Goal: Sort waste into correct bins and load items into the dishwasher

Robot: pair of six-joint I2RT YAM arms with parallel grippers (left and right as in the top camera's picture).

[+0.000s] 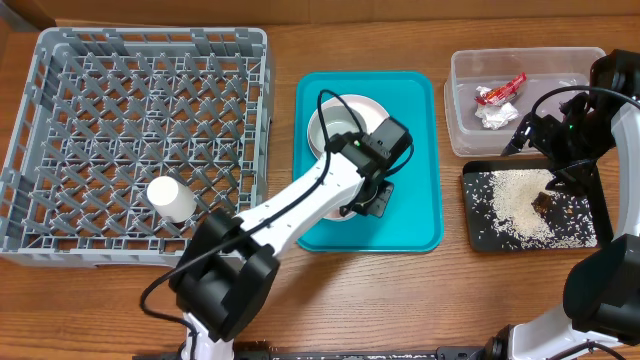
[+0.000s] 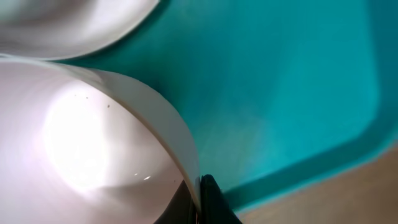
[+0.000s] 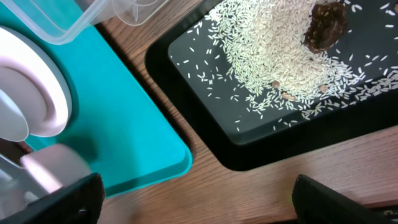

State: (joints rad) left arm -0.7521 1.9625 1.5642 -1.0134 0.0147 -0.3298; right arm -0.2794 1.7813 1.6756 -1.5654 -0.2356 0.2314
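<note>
left gripper is pinched shut on the bowl rim, at the near end of the teal tray; a rim hold likely suits carrying it to the rack, left of the teal tray. right gripper stands wide and empty, right of the teal tray by the black tray, where rice and lump already lie.

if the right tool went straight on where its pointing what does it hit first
Probably the near rim of the black tray, then the rice; nothing shows between it and the open right tool. Depth is unclear, so the wooden table might come first.
</note>
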